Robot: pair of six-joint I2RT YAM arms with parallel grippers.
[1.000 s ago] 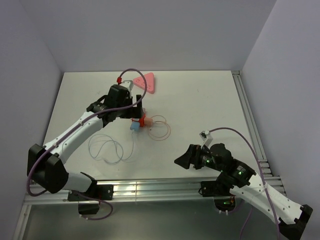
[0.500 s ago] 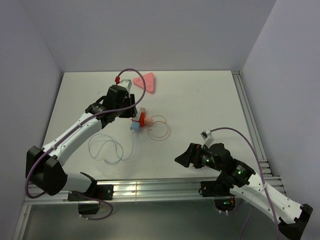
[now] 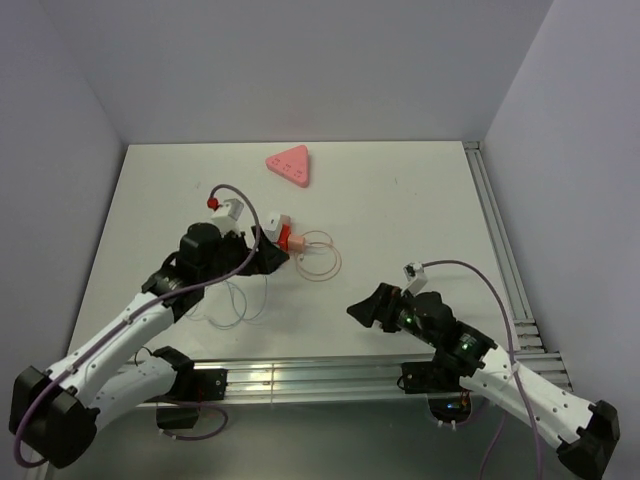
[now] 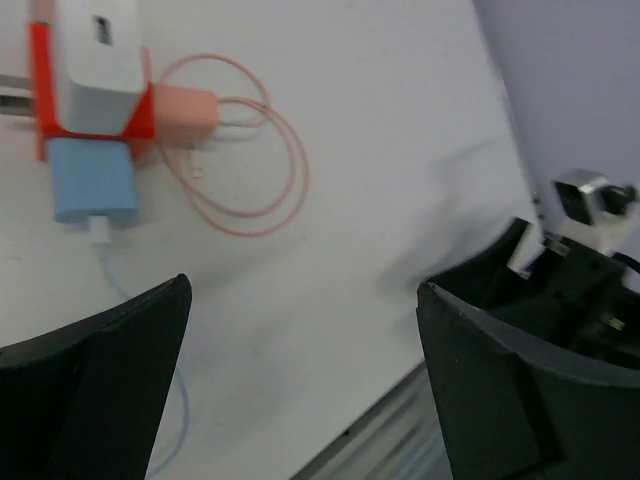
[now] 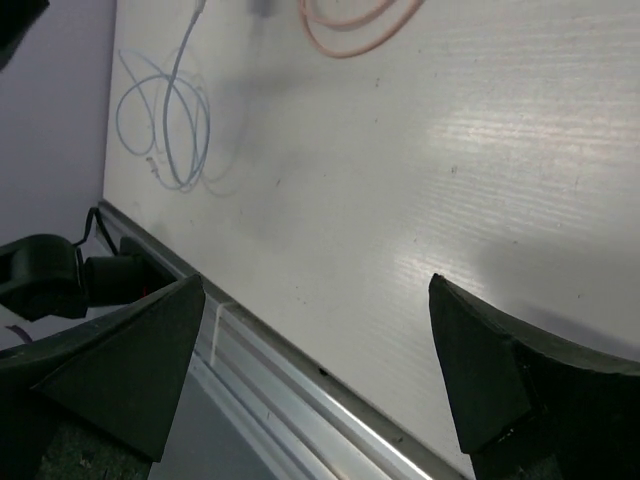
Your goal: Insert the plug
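White power block in a red plastic frame [image 4: 92, 75] lies on the white table [image 3: 420, 200], left of centre. Blue box-shaped adapter [image 4: 92, 180] butts against one end of it, and a thin pale blue cable [image 4: 112, 270] leads off from it into loose loops. Salmon-pink plug [image 4: 190, 115] sits against the block's side, its pink cable [image 4: 262, 165] coiled in a loop just beside. Both look seated; depth of seating cannot be told from these views. Left claw [image 4: 305, 300]: jaws spread wide, nothing between them, hovering near the block but not touching. Right claw [image 5: 318, 290]: also wide open and empty, low over bare table near the front rail, well apart from the block. Pink triangular piece [image 3: 290, 166] lies at the far side, well apart from both arms. Judgement: insertion is not done yet; the step in hand is moving the open, empty arms over the table before any grasp. Next move: grasp the block without snagging the cable loops.
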